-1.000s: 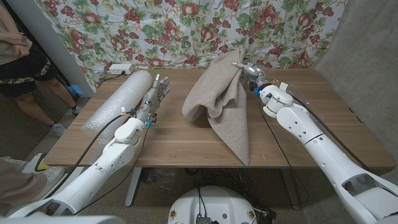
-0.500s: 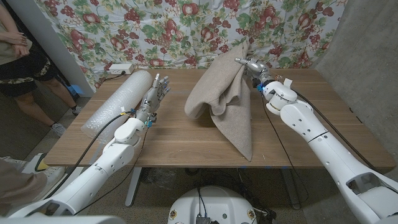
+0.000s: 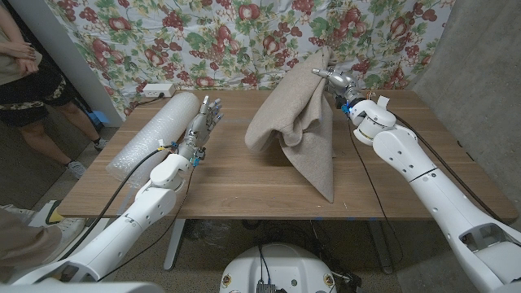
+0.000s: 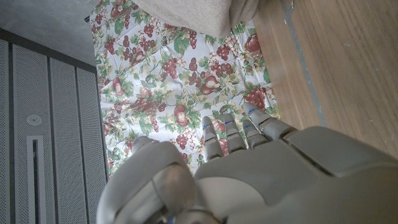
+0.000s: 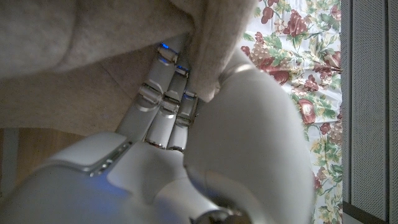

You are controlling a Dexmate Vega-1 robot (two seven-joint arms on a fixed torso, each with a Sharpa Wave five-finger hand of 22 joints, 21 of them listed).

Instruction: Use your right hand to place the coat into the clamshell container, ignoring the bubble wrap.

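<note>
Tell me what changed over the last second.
The right hand, gripping the beige woollen coat, rose and shifted toward the robot's right, carrying the coat with it. The left hand and the roll of clear bubble wrap stayed put on the wooden table.

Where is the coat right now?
In the head view the coat hangs over the table's right-center, held up by the right hand, with the bubble wrap far to its left.
</note>
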